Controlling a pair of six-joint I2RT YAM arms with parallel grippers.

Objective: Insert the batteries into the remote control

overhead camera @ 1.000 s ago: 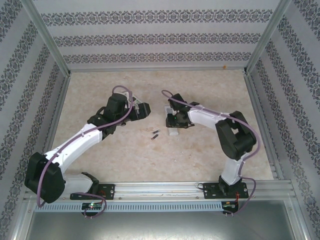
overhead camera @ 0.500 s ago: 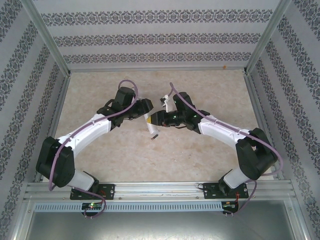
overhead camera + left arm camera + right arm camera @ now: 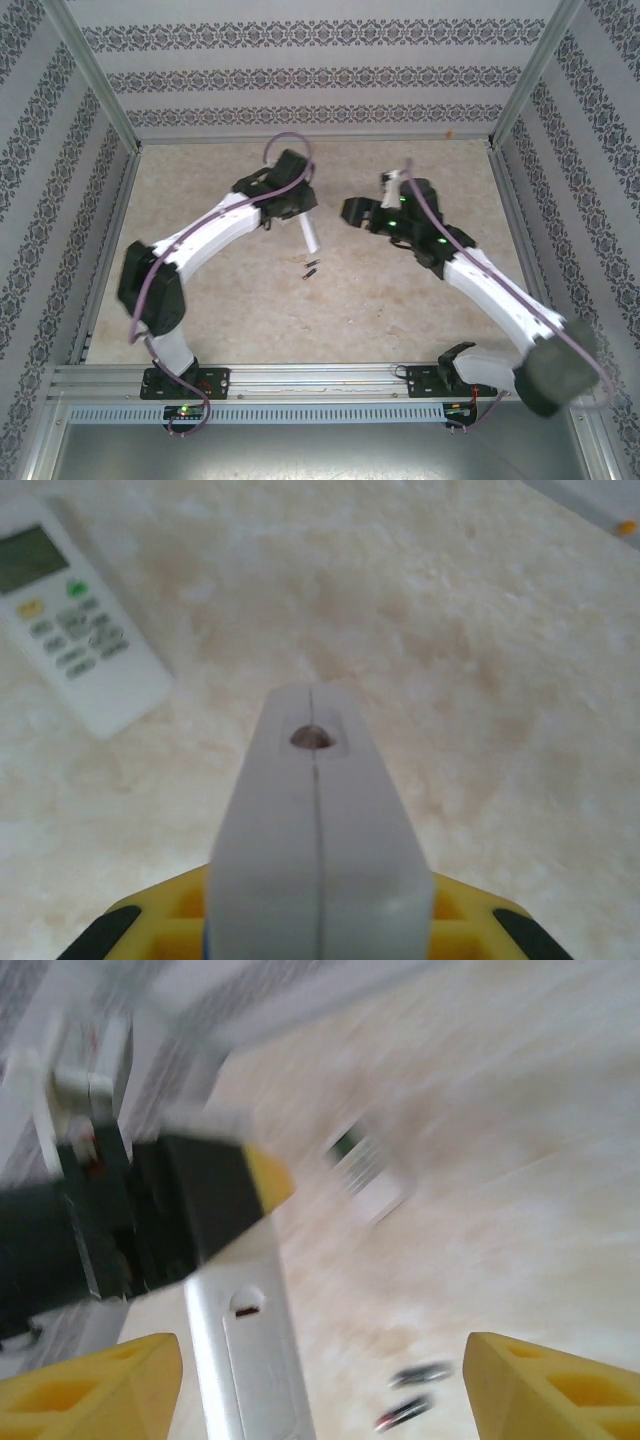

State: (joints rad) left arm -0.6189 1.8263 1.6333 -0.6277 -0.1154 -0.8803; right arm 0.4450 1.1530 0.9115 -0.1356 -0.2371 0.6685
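The batteries (image 3: 311, 268) lie loose on the table (image 3: 400, 300) just below mid-frame, apparently none loaded yet, with the left gripper (image 3: 298, 216) clamped on the remote control (image 3: 309, 238) and the right gripper (image 3: 349, 210) apart, empty.

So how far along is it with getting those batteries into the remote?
Early days. Done: the slim white plastic remote control is picked up, gripped in the left pincer. In hand: the right pincer stands open beside it, holding nothing. Left: the small dark copper-tipped batteries lie loose on the beige table, so every one has yet to go in.
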